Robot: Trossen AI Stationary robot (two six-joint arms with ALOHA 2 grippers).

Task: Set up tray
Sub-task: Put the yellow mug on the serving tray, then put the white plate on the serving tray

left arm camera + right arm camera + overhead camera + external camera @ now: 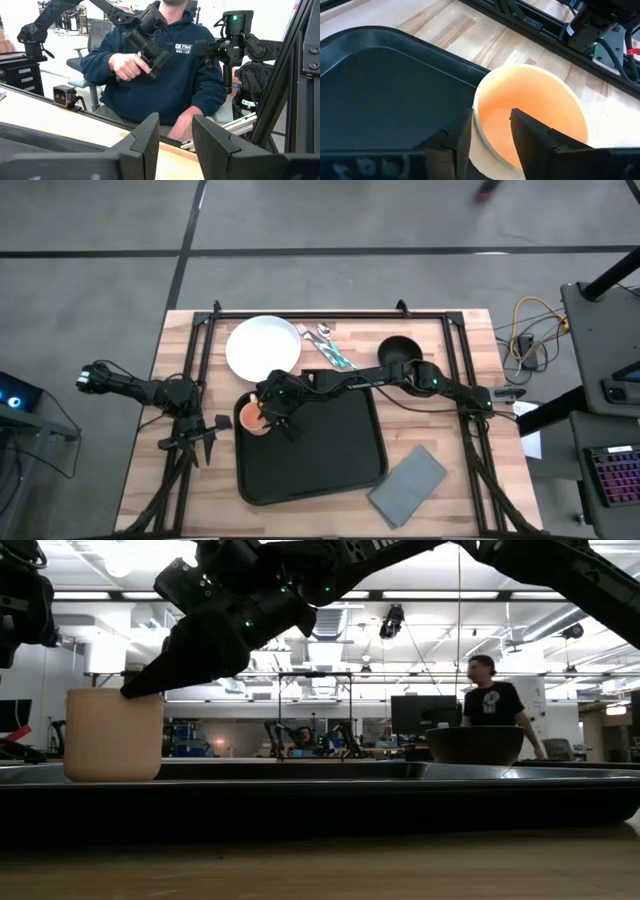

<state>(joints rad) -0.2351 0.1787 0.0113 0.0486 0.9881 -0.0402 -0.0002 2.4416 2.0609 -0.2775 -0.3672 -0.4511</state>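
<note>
Cup point(530, 115) rim straddled by right gripper point(490, 131); high view hides it.

Cup point(251, 417) on tray point(320, 455), left corner; plate point(263, 347) behind tray; napkin point(407, 486) right of tray.

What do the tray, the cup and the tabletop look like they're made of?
Tray: probably moulded plastic, black and semi-matte, with soft sheen, rounded corners and a one-piece raised rim.
Cup: peach-orange, smooth and matte with a thick even wall; plastic or glazed ceramic, cannot tell which.
Tabletop: light wood, with visible grain and joined planks.
</note>
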